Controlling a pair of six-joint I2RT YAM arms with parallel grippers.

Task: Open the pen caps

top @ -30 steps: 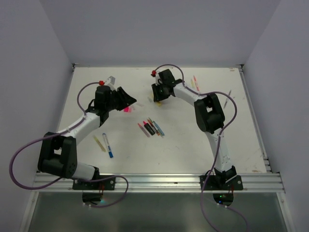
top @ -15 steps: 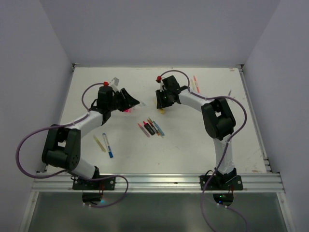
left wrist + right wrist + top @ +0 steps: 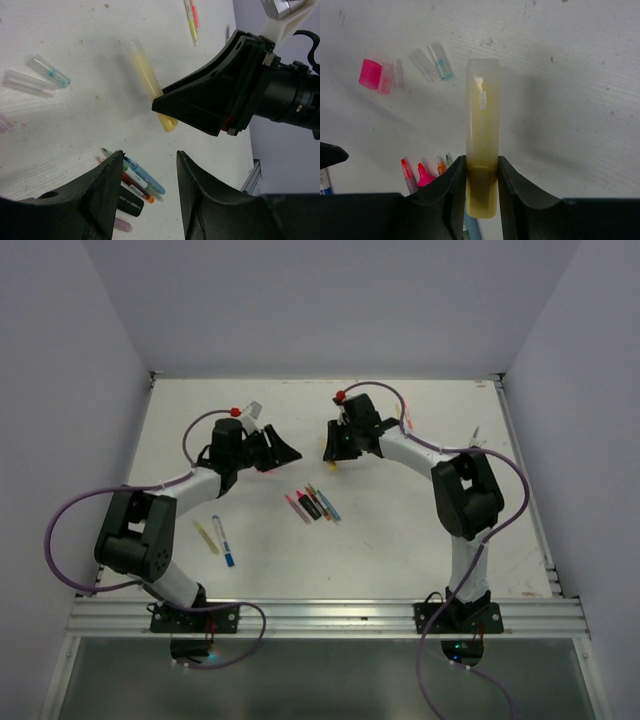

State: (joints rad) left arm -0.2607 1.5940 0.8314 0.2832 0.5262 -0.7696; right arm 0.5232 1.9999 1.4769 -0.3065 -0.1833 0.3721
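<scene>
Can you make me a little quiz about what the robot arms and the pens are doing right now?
1. True or false: the right gripper is shut on the yellow highlighter.
2. In the right wrist view, a loose cap lies on the table to the left of the highlighter. What colour is it? A) green B) pink C) black
3. Fill in the word: the left gripper has its jaws ____ with nothing between them.

Key: 1 true; 2 B; 3 open.
</scene>
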